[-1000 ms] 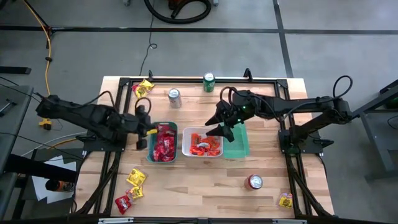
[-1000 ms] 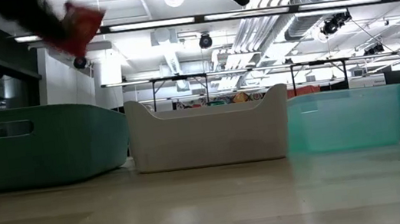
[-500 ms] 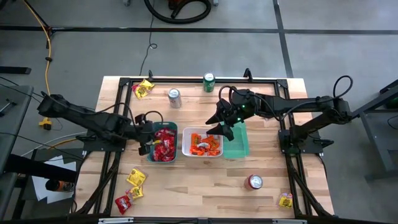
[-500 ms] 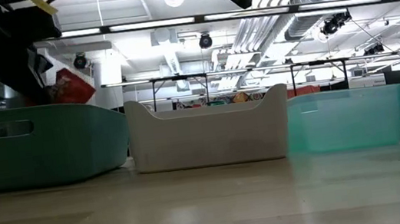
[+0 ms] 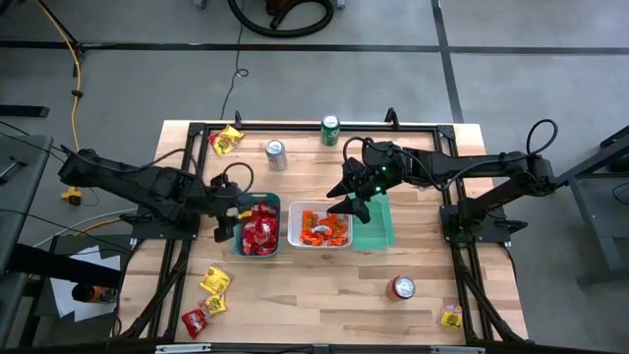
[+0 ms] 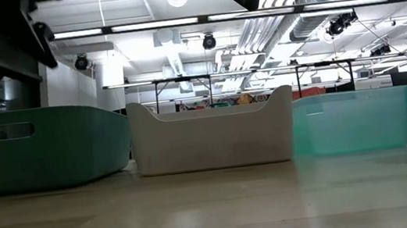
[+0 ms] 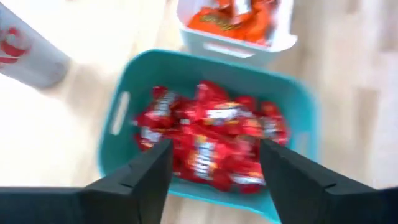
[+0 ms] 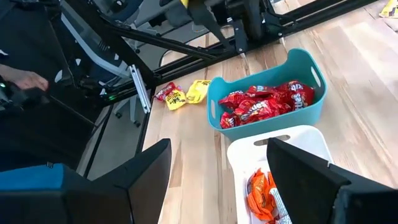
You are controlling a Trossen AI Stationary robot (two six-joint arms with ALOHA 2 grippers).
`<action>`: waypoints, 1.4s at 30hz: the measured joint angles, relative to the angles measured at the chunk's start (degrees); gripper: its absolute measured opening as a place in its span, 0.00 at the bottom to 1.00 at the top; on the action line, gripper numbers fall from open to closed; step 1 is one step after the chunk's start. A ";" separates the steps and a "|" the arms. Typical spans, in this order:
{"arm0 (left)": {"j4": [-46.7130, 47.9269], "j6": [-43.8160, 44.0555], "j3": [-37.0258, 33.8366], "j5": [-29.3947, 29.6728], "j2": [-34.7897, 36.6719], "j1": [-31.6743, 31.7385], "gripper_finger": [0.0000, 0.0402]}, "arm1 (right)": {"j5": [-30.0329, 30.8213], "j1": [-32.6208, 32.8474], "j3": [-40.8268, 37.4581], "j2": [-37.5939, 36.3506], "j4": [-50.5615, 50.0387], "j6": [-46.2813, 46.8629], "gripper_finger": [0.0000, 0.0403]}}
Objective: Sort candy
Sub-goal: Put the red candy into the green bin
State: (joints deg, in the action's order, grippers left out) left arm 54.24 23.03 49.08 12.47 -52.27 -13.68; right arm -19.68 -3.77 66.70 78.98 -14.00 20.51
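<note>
Hovering at the left rim of the teal bin [image 5: 239,239], left of centre in the high view, the left gripper [image 5: 225,211] had its fingers spread wide with nothing between them, as the left wrist view confirmed. That bin was packed with red candy packets [image 7: 211,137]; the individual packets could be told apart in the wrist view.

Beside it at frame centre sat the white bin [image 5: 292,228], holding orange candy packets [image 5: 319,226]. The right gripper [image 5: 351,205] hung over the boundary between the white bin and the light green bin [image 5: 378,231] to its right; its fingers were wide apart and empty in the right wrist view. The arm covered part of the light green bin, so its contents could not be judged.

Loose packets remained on the table [image 5: 314,295]: a yellow packet [image 5: 227,140] at the upper left corner, yellow and red packets [image 5: 207,299] at the lower left, and one yellow packet [image 5: 450,315] at the lower right.

A silver can [image 5: 275,153] and a green can [image 5: 331,130] stood near the upper edge, a red can [image 5: 403,287] at the lower right.

The low view showed only the three bin walls; their contents were hidden, and both grippers were cut off at the top edge.
</note>
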 joint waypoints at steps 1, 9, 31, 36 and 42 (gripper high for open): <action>0.80 1.49 1.21 -1.83 0.00 -0.23 0.58 | 0.02 0.00 0.00 0.00 0.02 0.00 0.65; 1.97 23.87 2.56 -18.37 -2.67 -13.36 0.62 | 0.00 0.00 0.00 0.02 0.00 -0.36 0.65; -19.10 80.23 3.37 -34.25 -39.43 -43.55 0.62 | 7.08 -0.18 0.00 0.09 -4.52 -9.05 0.65; -19.21 78.45 3.41 -34.09 -43.68 -44.17 0.62 | 7.31 -1.27 0.00 0.09 -5.31 -9.03 0.65; -20.08 77.46 3.45 -34.18 -46.95 -45.32 0.60 | 7.39 -2.27 0.00 0.09 -7.16 -9.03 0.65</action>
State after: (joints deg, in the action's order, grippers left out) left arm 34.16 100.48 52.53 -21.71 -99.22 -59.01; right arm -12.29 -6.04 66.70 79.07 -21.16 11.49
